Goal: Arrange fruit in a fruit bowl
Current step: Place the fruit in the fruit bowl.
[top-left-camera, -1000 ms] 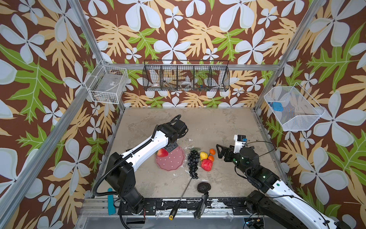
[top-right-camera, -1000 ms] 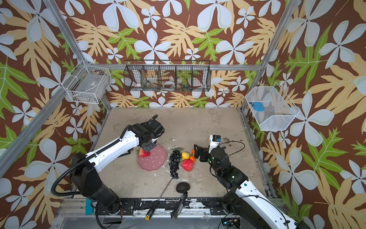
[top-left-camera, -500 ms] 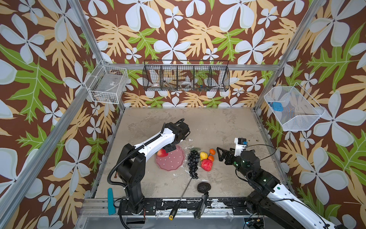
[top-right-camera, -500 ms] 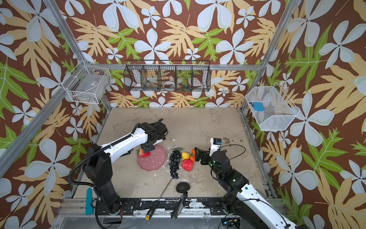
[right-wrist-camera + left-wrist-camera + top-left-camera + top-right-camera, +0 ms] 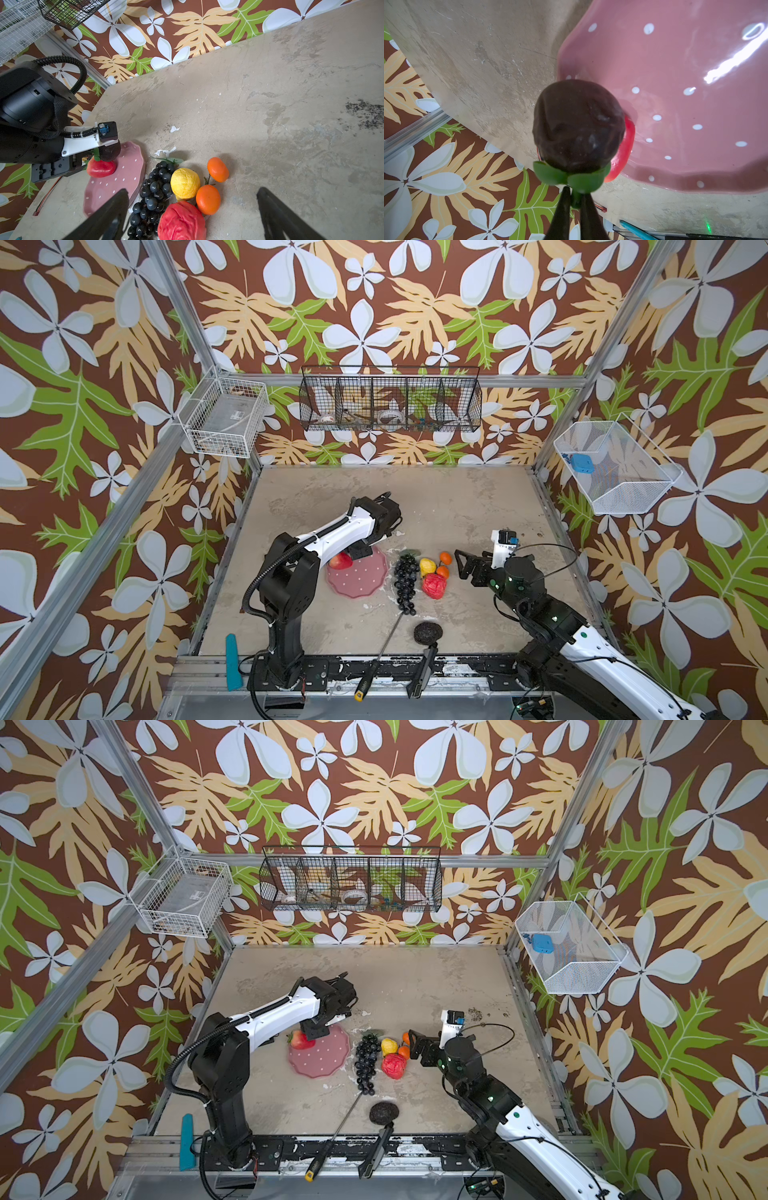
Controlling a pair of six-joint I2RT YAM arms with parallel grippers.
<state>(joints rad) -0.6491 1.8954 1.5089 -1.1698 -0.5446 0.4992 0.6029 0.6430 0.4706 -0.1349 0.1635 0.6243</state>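
The pink dotted fruit bowl (image 5: 361, 583) (image 5: 685, 62) lies left of the fruit row. One red apple (image 5: 340, 561) (image 5: 100, 168) sits at its left rim. My left gripper (image 5: 575, 191) is shut on the green stem of the dark mangosteen (image 5: 578, 124) (image 5: 109, 151), which hangs close over that apple and the rim. Right of the bowl lie the black grapes (image 5: 405, 578), lemon (image 5: 427, 565), two oranges (image 5: 445, 558) and a wrinkled red fruit (image 5: 434, 585). The avocado (image 5: 428, 632) lies nearer the front. My right gripper (image 5: 461, 564) (image 5: 193, 189) stands open beside the oranges, holding nothing.
A screwdriver (image 5: 380, 651), a black tool (image 5: 422, 668) and a teal tool (image 5: 232, 662) lie at the front edge. A black wire basket (image 5: 390, 404) hangs on the back wall, with white baskets at the left (image 5: 224, 416) and right (image 5: 615, 466).
The left arm's elbow has swung inward to the right while its gripper stayed over the bowl's rim with the mangosteen. The right arm has shifted slightly toward the front.
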